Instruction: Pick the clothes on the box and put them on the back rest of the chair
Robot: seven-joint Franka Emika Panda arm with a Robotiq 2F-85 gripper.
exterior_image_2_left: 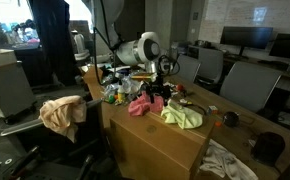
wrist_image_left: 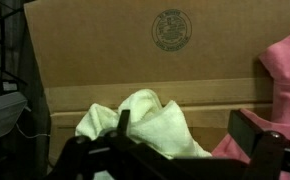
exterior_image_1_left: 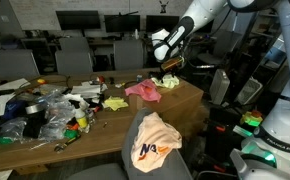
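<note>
In an exterior view my hand [exterior_image_1_left: 167, 66] hovers just above the yellow cloth [exterior_image_1_left: 172, 82] on the box [exterior_image_1_left: 185, 100]. The chair [exterior_image_1_left: 131, 150] is well away from it. In an exterior view the pink cloth [exterior_image_2_left: 140, 106] lies just beside my hand. In the wrist view my fingers [wrist_image_left: 120, 125] stand wide, one over the yellow cloth, the other by the pink cloth. If I close off-centre, I could snag the pink one, or pinch a fold that slips.

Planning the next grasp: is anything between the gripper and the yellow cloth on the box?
Nothing visible. The gripper hangs open over the yellow cloth, which shows unobstructed between its fingers in the wrist view. The pink cloth lies off to the side, not in the path.
</note>
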